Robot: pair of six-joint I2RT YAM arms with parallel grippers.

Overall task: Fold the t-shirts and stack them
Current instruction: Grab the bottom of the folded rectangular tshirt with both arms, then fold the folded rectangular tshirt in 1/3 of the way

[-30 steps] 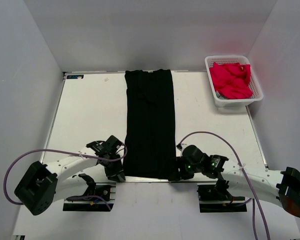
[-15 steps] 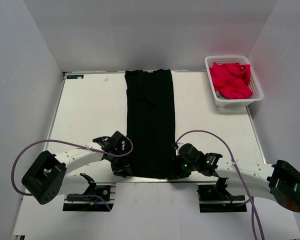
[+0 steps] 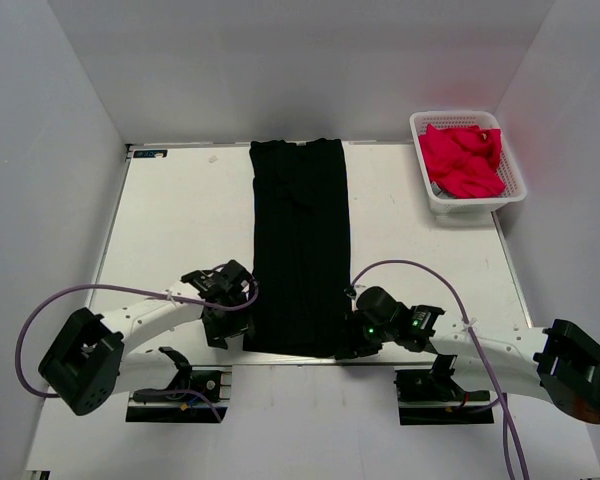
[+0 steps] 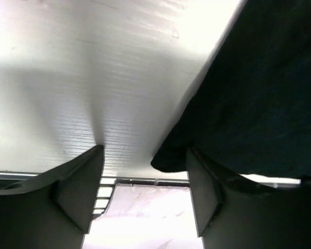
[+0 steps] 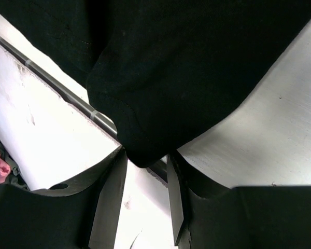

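The black t-shirt (image 3: 300, 250) is laid as a long narrow strip down the middle of the bench (image 3: 180, 230), its long axis running from the near edge, by the arm bases, straight away to the far edge. Its near hem is flanked by both arms, one at each corner, so neither is nearer. The left gripper (image 3: 223, 325) is held low at the near-left corner with its jaws spread. In the left wrist view the hem corner is seen lying in the gap, close to the finger on the cloth side and apart from the other, so nothing is grasped there. The right gripper (image 3: 352, 340) is set at the near-right corner and is part open around the cloth: in the right wrist view a rounded fold of the corner lies ungripped between the two fingers, over the bench's near edge. Both arms are stretched low and inward from their bases, wrists angled towards the shirt. It is judged that the next fold would carry the near hem along the long axis towards the far end, and that the left corner must be taken first. A white basket (image 3: 468, 206) holding red cloth (image 3: 465, 160) is set at the far right, well apart.
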